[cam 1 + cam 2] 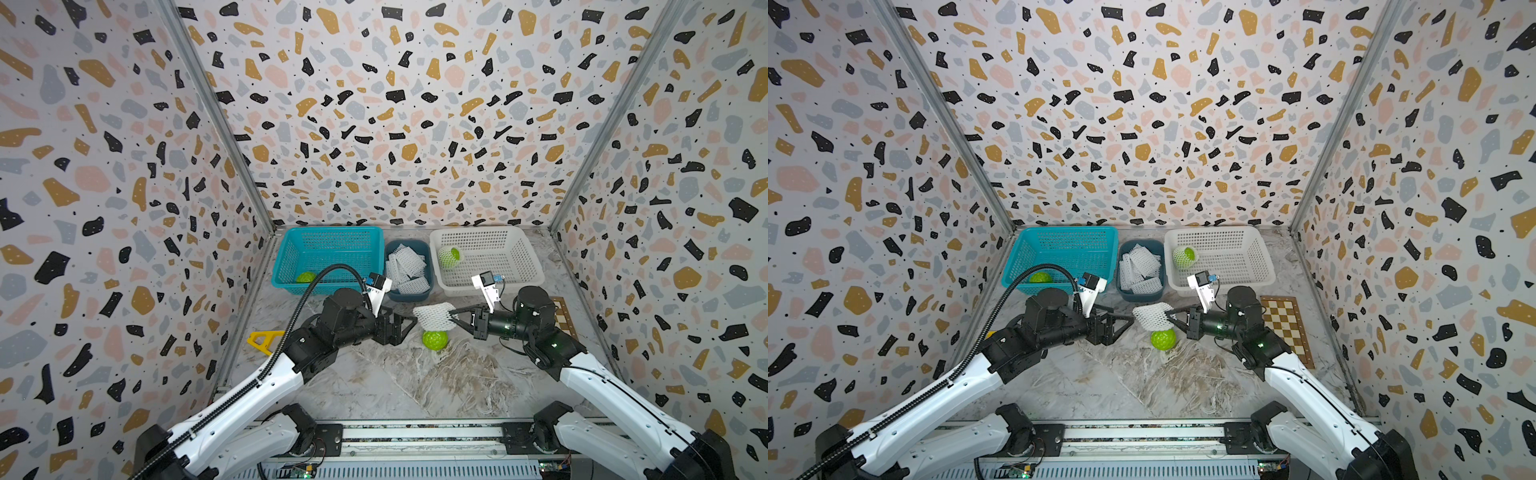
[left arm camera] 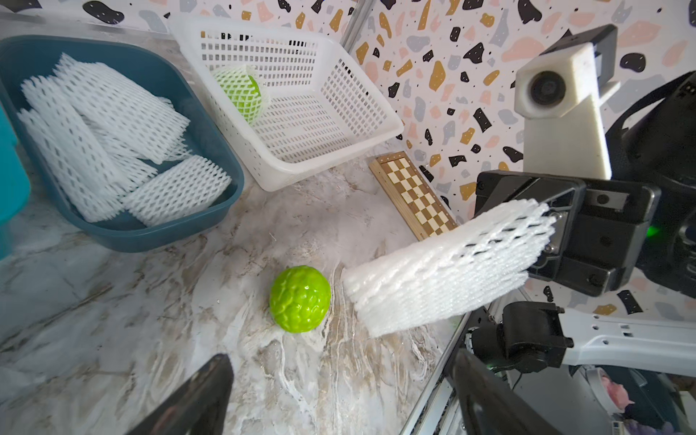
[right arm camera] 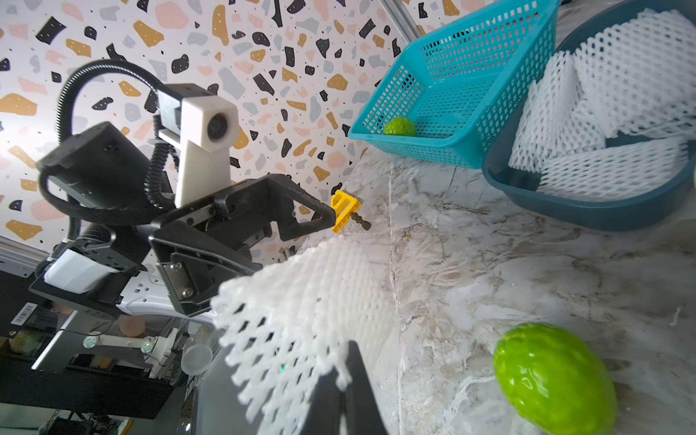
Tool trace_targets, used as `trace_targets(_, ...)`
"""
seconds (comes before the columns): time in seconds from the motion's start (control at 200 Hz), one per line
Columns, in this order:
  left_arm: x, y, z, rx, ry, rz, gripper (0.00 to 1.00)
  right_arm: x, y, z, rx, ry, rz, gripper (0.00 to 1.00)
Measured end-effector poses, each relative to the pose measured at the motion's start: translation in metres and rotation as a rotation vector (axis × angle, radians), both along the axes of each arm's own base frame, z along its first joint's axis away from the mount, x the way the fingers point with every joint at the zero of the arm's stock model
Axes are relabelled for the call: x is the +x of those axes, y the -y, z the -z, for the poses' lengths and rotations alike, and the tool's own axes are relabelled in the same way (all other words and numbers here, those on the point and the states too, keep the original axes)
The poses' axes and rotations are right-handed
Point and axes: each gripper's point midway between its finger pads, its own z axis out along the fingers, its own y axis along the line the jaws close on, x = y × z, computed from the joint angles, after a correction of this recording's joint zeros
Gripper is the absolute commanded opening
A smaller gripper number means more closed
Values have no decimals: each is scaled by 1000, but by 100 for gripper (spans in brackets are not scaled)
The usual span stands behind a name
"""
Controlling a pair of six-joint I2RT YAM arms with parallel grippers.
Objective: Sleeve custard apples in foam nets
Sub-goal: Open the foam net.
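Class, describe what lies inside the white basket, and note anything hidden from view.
One custard apple wrapped in a foam net lies in the white basket. Green skin shows at one end; the net covers the rest.

The right arm's fingers [image 1: 1180, 321] pinch one end of a white foam mesh net [image 1: 1152, 316], held just above a bright green bumpy custard apple [image 1: 1162, 339] on the marble worktop [image 1: 1121, 386]. The left arm's fingers [image 1: 1119, 318] point at the net's other end.
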Motion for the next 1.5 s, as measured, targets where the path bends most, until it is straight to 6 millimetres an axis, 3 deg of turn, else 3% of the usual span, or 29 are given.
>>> trace_targets(0.456, 5, 41, 0, -153, -92, 114, 80, 0, 2, -5, 52, -24, 24, 0)
trace_targets(0.696, 0, 48, -15, -227, -92, 157, 69, 5, 3, -6, 64, -25, 58, 0)
trace_targets(1.216, -11, 50, -7, -262, -134, 203, 51, 13, 15, -11, 92, -33, 137, 0)
trace_targets(1.262, -12, 49, -8, -266, -132, 203, 53, 13, 15, -10, 92, -36, 138, 0)
trace_targets(1.337, -12, 49, -9, -268, -127, 200, 65, 13, 15, -11, 97, -39, 136, 0)
trace_targets(1.502, -7, 47, -9, -264, -118, 174, 74, 11, 13, -12, 106, -43, 119, 0)
